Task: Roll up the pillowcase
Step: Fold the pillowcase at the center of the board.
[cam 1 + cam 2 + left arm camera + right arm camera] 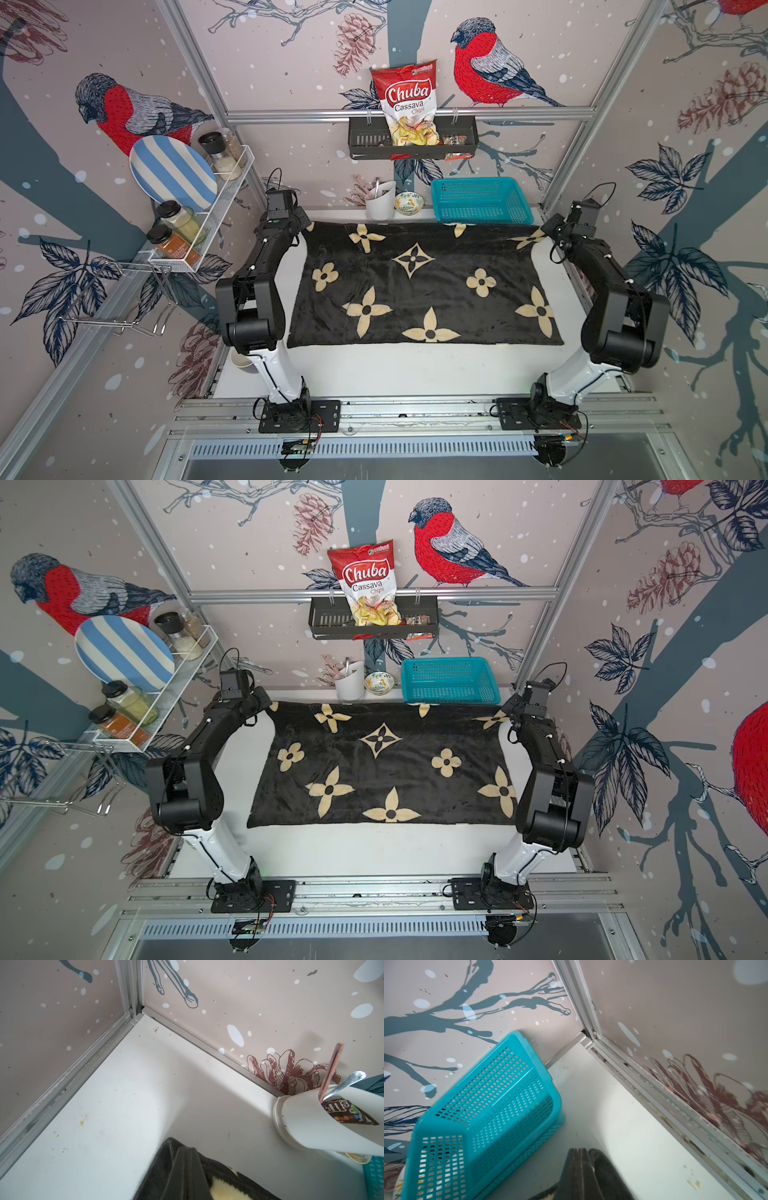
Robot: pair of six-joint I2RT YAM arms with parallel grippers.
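The pillowcase (415, 299) (374, 771), black plush with cream flowers and stars, lies with its near part on the white table (395, 370), its far edge held up by both grippers. My left gripper (306, 225) (187, 1148) is at its far left corner, jaws shut, with the dark cloth (158, 1178) bunched round the fingers. My right gripper (542, 237) (580, 1149) is at the far right corner, jaws shut too, with a fold of cloth (608, 1178) against the fingers. The right edge of the cloth curves inward near that corner.
A teal basket (482, 201) (488, 1115) stands at the back right, just behind the cloth. A white utensil cup (380, 205) (311, 1126) and a small bowl (409, 203) stand at the back wall. A wire rack with jars (195, 232) hangs at the left.
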